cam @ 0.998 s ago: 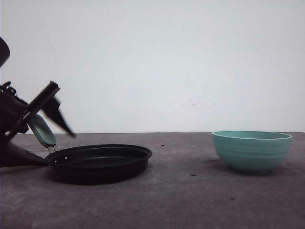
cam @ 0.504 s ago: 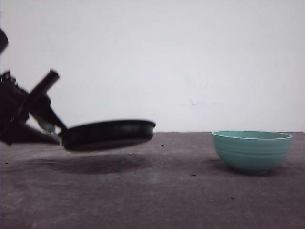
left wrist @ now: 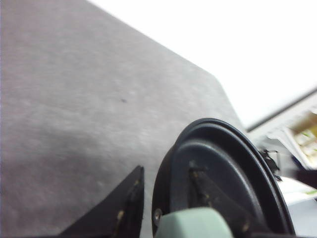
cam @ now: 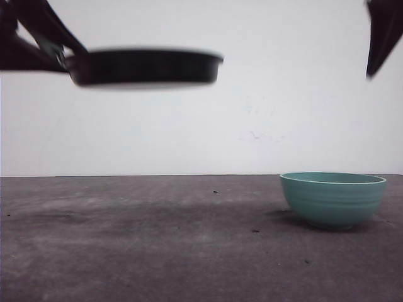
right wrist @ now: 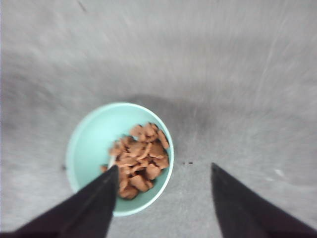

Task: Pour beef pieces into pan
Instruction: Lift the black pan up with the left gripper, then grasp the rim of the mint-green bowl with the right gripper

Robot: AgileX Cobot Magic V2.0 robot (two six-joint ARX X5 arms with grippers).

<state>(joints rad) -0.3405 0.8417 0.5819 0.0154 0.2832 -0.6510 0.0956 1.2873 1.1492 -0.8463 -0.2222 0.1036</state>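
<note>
Up in the front view's upper left the pan (cam: 145, 66) hangs level, high above the table (cam: 157, 251), its dark side blurred; the left gripper (cam: 60, 53) holds it by the handle at the frame's left edge. From the left wrist the pan (left wrist: 223, 178) fills the lower right of the frame, seen at a steep angle; its mint handle (left wrist: 193, 224) sits between the black fingers (left wrist: 124, 208) at the bottom, which are clamped on it.

At the lower right of the front view the bowl (cam: 332, 199) stands upright on the table, well apart from the pan; in the upper right corner a dark finger of the right gripper (cam: 381, 34) pokes into the frame. From the right wrist the bowl (right wrist: 94, 144) lies at centre left, and the beef (right wrist: 140, 159) is heaped inside it against one side of the wall; the right gripper (right wrist: 163, 198) hangs above with its fingers (right wrist: 94, 206) spread wide, one overlapping the bowl's rim in the picture, the other over bare table (right wrist: 223, 74); nothing is between them.
</note>
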